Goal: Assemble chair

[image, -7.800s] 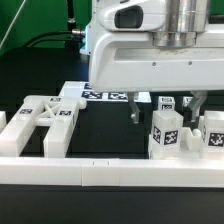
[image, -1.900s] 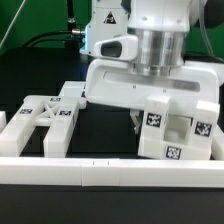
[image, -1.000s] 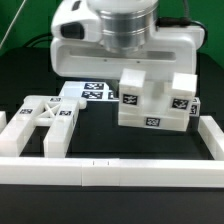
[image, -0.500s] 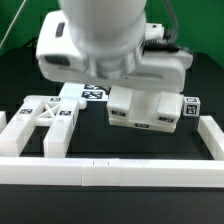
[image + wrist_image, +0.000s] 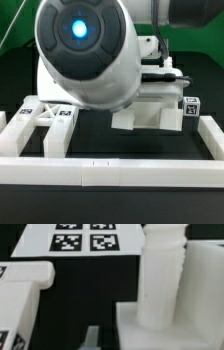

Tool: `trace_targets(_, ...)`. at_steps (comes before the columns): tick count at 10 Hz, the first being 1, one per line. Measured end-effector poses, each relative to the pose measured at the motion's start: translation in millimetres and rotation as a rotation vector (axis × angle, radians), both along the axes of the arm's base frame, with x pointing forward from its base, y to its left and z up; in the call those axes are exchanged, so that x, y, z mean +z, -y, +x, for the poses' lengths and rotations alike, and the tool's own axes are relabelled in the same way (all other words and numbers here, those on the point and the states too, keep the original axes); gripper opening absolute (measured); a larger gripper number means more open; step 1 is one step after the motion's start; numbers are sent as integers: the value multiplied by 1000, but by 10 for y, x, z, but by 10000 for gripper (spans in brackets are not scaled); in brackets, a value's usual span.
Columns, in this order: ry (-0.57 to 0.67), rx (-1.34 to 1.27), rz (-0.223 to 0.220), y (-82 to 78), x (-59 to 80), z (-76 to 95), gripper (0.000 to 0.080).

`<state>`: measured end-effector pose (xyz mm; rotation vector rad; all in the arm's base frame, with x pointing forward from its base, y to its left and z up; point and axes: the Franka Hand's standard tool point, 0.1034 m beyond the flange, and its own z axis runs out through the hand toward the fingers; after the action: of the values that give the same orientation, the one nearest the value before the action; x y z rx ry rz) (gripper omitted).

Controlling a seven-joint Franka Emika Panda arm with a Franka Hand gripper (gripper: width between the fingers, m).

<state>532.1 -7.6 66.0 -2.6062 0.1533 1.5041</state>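
Black counter [image 5: 95, 138] is spreading under everything, dark and bare between the white parts. Over it the arm [image 5: 85, 50] is filling the exterior view from ten o'clock to two o'clock, its rounded housing showing a blue-lit disc and blocking whatever is standing behind it. Long white border rails [image 5: 110, 172] are running along the six o'clock edge and turning back at four o'clock.

Under the arm, just past the centre toward three o'clock, the blocky chair part [image 5: 150, 112] is hanging tilted, its lower edge sitting clear of the counter. In the wrist view this same part [image 5: 165, 280] is showing as a tall white post rising from a flat base. At nine o'clock from it, well apart, the X-braced frame [image 5: 45, 118] is lying flat on the counter with tags on its upper faces, its near side close to the front rail. The marker board [image 5: 80, 241] is lying flat beyond the held part, four of its tags showing in the wrist view.

A small leg block [image 5: 190, 105] is standing upright at three o'clock, just beside the hanging part, a tag on its top.

The hand [image 5: 93, 338] is squeezed down narrow and is carrying the blocky chair part; only a grey sliver of it is showing, and where exactly it is pinching is not clear.
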Motion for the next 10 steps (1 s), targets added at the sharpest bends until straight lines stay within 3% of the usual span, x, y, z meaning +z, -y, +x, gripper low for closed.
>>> trace_targets(2, 8, -3, -12, 2, -79, 12, 34)
trace_targets(4, 2, -5, -14, 21, -104, 4, 406)
trace_targets(5, 2, -7, -15, 47, -133, 18, 406)
trace_targets(6, 13, -5, -15, 62, -116, 30, 551)
trace_targets(7, -1, -10, -15, 103, -86, 12, 628)
trace_targets(10, 1, 9, -5, 274, 74, 15, 648)
